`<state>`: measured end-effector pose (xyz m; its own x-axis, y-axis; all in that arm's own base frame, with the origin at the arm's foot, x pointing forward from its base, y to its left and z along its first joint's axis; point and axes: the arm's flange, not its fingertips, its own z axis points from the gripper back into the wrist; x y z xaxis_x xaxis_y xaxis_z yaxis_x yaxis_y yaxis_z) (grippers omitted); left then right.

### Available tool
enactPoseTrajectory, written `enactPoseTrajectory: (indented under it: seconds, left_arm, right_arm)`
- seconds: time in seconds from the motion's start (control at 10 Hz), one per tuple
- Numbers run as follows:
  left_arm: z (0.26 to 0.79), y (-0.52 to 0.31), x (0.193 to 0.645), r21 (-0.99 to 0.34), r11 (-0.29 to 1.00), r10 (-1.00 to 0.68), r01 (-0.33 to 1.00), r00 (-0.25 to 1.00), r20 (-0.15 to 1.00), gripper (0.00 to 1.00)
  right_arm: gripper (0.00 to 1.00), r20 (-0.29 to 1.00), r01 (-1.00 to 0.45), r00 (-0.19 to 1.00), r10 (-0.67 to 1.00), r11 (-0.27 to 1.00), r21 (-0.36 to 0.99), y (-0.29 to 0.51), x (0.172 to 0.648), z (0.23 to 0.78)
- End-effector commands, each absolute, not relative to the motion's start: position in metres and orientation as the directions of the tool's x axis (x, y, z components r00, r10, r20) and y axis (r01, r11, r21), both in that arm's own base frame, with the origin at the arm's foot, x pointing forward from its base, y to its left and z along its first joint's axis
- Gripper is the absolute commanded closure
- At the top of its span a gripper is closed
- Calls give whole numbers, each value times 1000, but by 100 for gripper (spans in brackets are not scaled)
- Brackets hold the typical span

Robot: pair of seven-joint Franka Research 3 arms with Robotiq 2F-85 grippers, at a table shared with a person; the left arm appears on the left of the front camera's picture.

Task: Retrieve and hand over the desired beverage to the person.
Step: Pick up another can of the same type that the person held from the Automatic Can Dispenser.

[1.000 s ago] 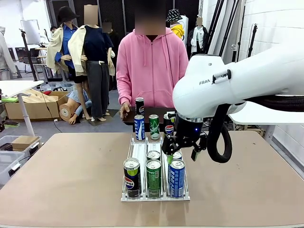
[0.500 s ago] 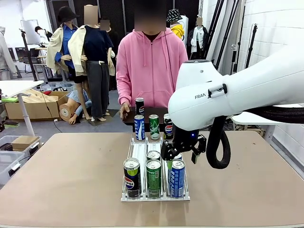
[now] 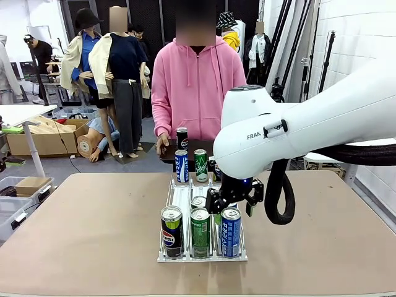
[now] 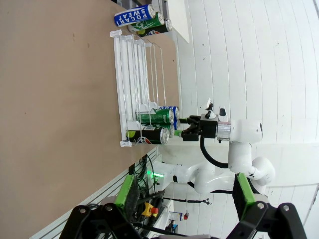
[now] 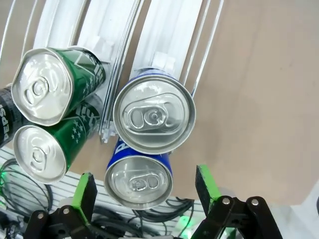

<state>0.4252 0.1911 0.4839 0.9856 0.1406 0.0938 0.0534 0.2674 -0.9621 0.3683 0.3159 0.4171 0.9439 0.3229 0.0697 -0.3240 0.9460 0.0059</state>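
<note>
The move turns on a straight vertical line. The right gripper (image 5: 144, 175) hangs jaws-down over the right lane of the white wire rack (image 3: 179, 198), and the near blue can (image 3: 230, 232) stands upright directly below it at the lane's near end. The can's long axis runs in line with the gripper's approach. In the right wrist view the jaws stand wide apart with nothing between them but that can's top. The green pads (image 5: 84, 191) sit one to each side of it, across the lane, so I judge that closing would squeeze the can's round wall rather than its ends. The tips seem to sit below the can's rim (whether a pad touches the can I cannot tell). A second blue can (image 5: 154, 113) stands just behind in the same lane, touching or nearly so. Two green cans (image 3: 200, 230) fill the near end of the middle lane just to the left, which leaves the left pad the tighter gap. The left gripper (image 4: 184, 199) is also spread wide and holds nothing. It waits high at the left side of the table (image 3: 86, 223), well apart from the rack, so the right arm is plainly the nearer. The person (image 3: 197, 86) stands at the far edge, straight beyond the rack, so a handover would carry the can up and then away toward the far side.
</note>
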Motion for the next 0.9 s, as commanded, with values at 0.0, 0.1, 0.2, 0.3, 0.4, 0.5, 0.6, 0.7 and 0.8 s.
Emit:
enactPoseTrajectory:
  seconds: [0.0,0.1,0.2,0.3,0.4,0.5,0.6,0.7,0.8]
  left_arm:
    - [486,192,424,-962,268,144,57,985,98,0]
    - [486,192,424,-962,268,144,57,985,98,0]
    - [486,192,424,-962,268,144,57,985,98,0]
    - [486,192,424,-962,268,144,57,985,98,0]
    - [486,192,424,-962,268,144,57,985,98,0]
    - [486,192,424,-962,268,144,57,985,98,0]
    - [486,192,424,-962,268,144,57,985,98,0]
    - [486,192,424,-962,268,144,57,985,98,0]
    - [486,192,424,-962,268,144,57,985,98,0]
  right_arm:
    - [0,81,-302,950,303,953,-22,326,379,413]
    - [0,77,-302,950,303,953,-24,327,380,411]
    - [0,74,-303,950,304,953,-20,328,382,412]
    - [0,68,-304,950,304,953,-16,328,383,411]
    - [0,57,-304,951,304,953,-12,328,384,410]
    - [0,52,-303,952,303,953,-14,328,384,411]
    - [0,43,-304,951,305,952,-17,327,384,412]
    - [2,37,-300,953,300,954,-18,326,383,412]
    - [5,35,-298,954,299,954,-19,325,383,412]
